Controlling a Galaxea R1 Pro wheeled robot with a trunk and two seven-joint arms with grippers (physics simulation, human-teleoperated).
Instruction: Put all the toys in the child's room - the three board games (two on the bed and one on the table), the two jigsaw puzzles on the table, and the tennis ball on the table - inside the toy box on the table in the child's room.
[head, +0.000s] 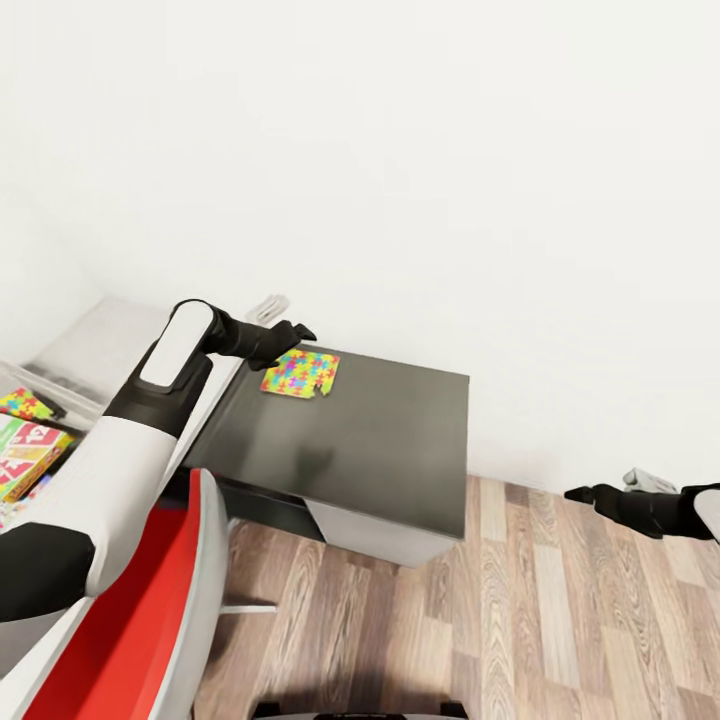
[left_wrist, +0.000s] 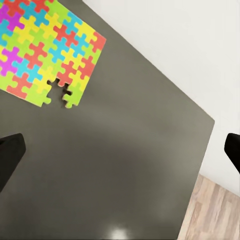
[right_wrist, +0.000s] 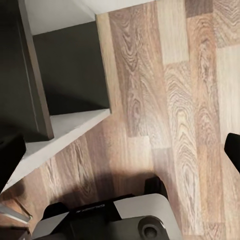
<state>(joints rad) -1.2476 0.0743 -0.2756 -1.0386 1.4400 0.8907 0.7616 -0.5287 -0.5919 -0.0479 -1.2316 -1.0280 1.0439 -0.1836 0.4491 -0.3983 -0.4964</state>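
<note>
Head view: one jigsaw puzzle (head: 300, 373) lies on the dark tabletop (head: 380, 440), near the wall-side edge, not yet boxed. The left claw (head: 283, 345) hovers just beside the puzzle. At the puzzle's far left sit printed board games (head: 28, 455) – whether inside the toy box I cannot tell. The right claw (head: 585, 494) hangs over the wooden floor (head: 520, 620), well apart.

Left wrist view: fingers spread wide, empty – puzzle ahead, untouched.

Right wrist view: wide, holding nothing.

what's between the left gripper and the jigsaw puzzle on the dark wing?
Nothing. In the left wrist view only bare dark desk surface separates the open left gripper from the jigsaw puzzle. In the head view the gripper sits right beside the puzzle's far left corner.
</note>
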